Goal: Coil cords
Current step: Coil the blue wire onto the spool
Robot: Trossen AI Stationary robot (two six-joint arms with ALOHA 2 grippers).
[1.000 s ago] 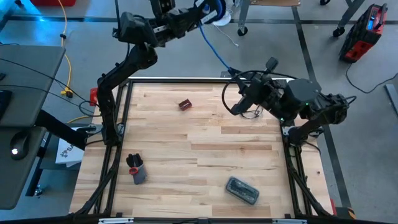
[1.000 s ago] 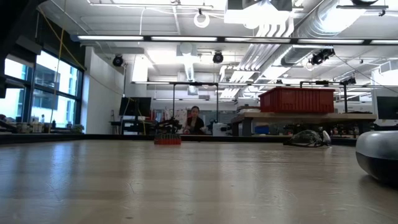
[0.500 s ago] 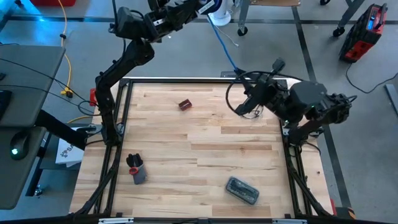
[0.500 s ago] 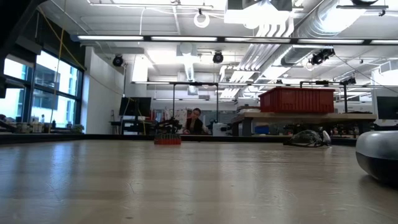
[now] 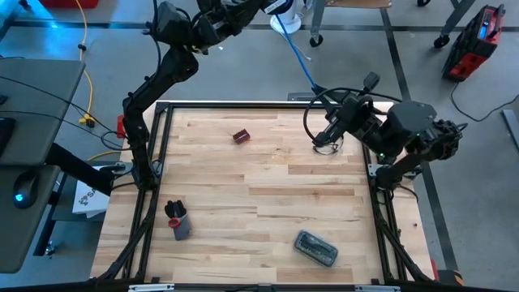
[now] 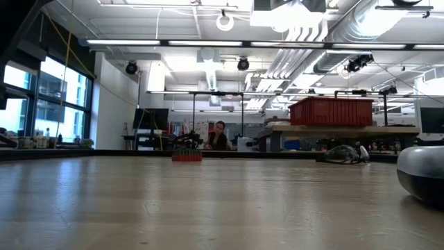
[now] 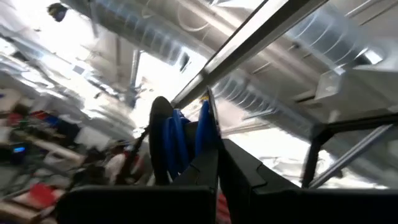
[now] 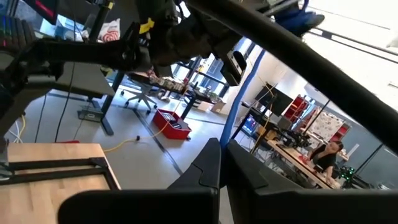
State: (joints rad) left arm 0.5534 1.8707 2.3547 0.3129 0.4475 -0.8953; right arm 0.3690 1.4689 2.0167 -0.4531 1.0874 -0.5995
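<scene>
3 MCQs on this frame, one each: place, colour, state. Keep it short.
1. Where is the left gripper?
A. past the table's far edge
B. over the table's middle
C. at the near edge

2. What colour is the cord running between the arms?
A. yellow
B. blue
C. red

3. How are the right gripper's fingers?
A. wide open
B. shut on the cord
C. shut on the red block

Key: 1 A, the high view shows it beyond the table's far frame; 2 B, it is a blue line from one gripper to the other; 3 B, the fingers meet where the cord ends.
</scene>
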